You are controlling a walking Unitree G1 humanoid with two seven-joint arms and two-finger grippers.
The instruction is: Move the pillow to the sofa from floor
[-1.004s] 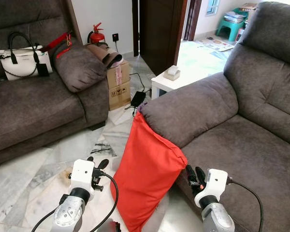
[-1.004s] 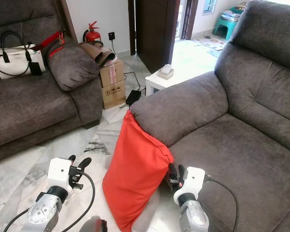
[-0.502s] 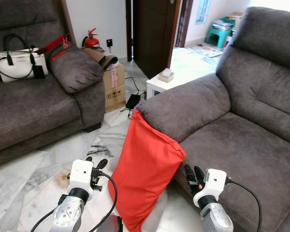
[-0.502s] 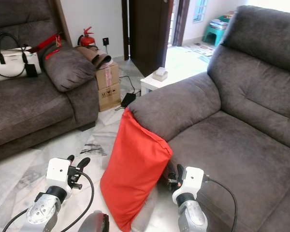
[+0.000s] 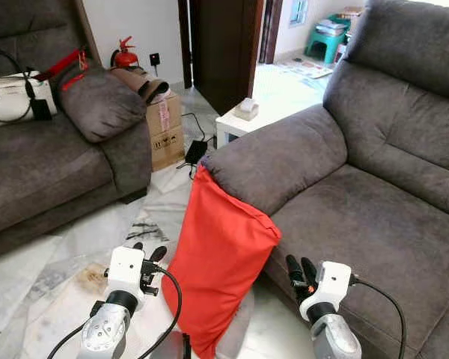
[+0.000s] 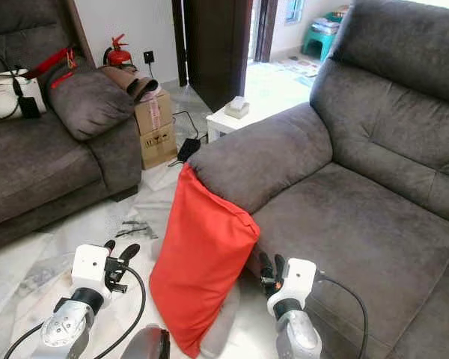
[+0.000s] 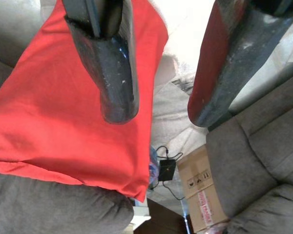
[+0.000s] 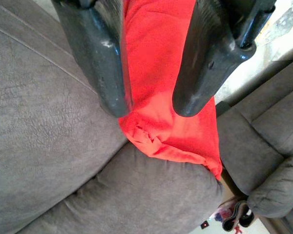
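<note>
A red pillow (image 5: 217,258) stands on the marble floor, leaning with its top against the armrest of the grey sofa (image 5: 374,187) on my right. My left gripper (image 5: 148,254) is held low just left of the pillow, open, with nothing between its fingers (image 7: 112,68). To the pillow's right, in front of the sofa seat, is my right gripper (image 5: 300,267), also open and empty. The right wrist view looks past its fingers (image 8: 100,63) at the pillow (image 8: 161,73) where it meets the sofa.
A second grey sofa (image 5: 45,164) with a white handbag (image 5: 7,86) stands at the left. A cardboard box (image 5: 163,127), a fire extinguisher (image 5: 124,54), a black power adapter (image 5: 194,152) with its cable and a small white table (image 5: 243,120) lie beyond the pillow.
The whole view has shifted as the camera turned to the right. Both grippers hold the same places beside the pillow, and the pillow still leans on the armrest.
</note>
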